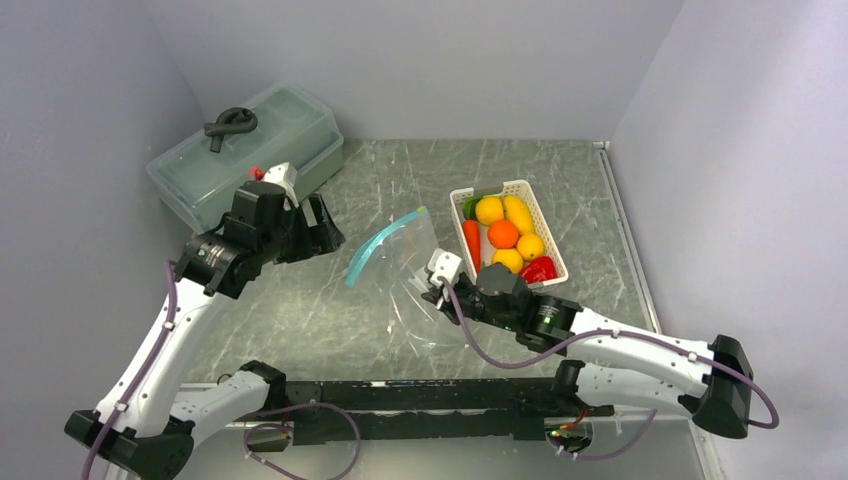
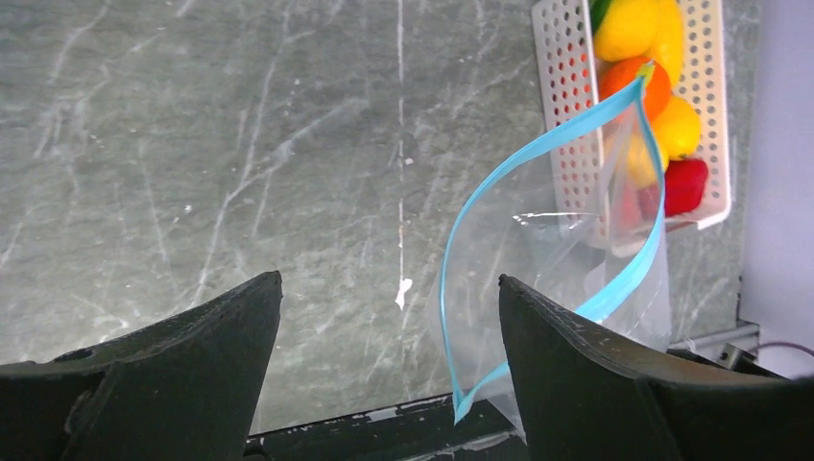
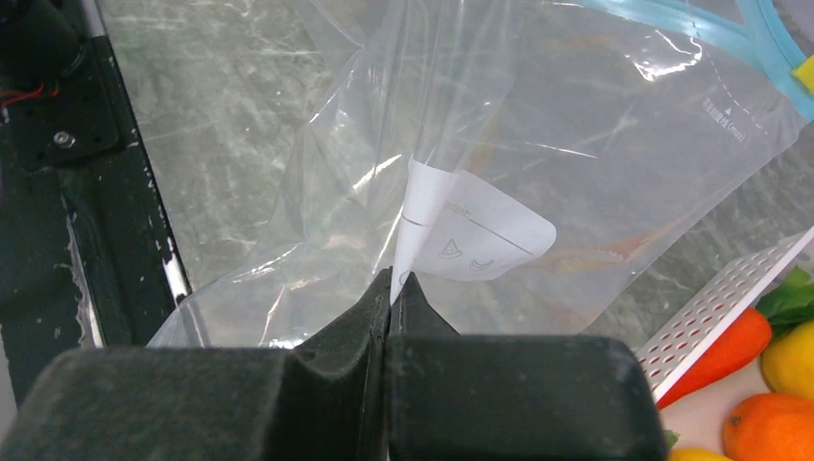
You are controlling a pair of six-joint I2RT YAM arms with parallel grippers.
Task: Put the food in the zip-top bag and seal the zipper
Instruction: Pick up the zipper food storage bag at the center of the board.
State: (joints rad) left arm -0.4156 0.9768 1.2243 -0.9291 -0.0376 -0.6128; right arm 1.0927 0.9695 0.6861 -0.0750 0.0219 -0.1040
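Nearest the arm bases, the right tool is seen fully closed. Its two black fingers are pressed together on a fold of the zip-top bag, just below a white label on the film. The bag is lifted at a slant off the grey marbled surface, and its clear crinkled body spreads away from the pinch toward the left and the far side. The zipper is unsealed: its two teal-blue strips are bowed apart into a long open loop, joined at both ends, with a small yellow-green tab at the far end.

Farther out on the left, the left tool is poised above the surface with its fingers spread wide, and nothing is gripped between them. It is placed near the left end of the zipper but apart from it.

To the right of the bag, the food is gathered in a white perforated basket. An orange is seen in the middle with yellow pieces around it, a carrot along the left wall, a red pepper at the near corner and a green piece at the far left corner. The basket stands just beside the bag.

At the far left, a translucent lidded box is set against the wall, with a black knotted object on its lid.
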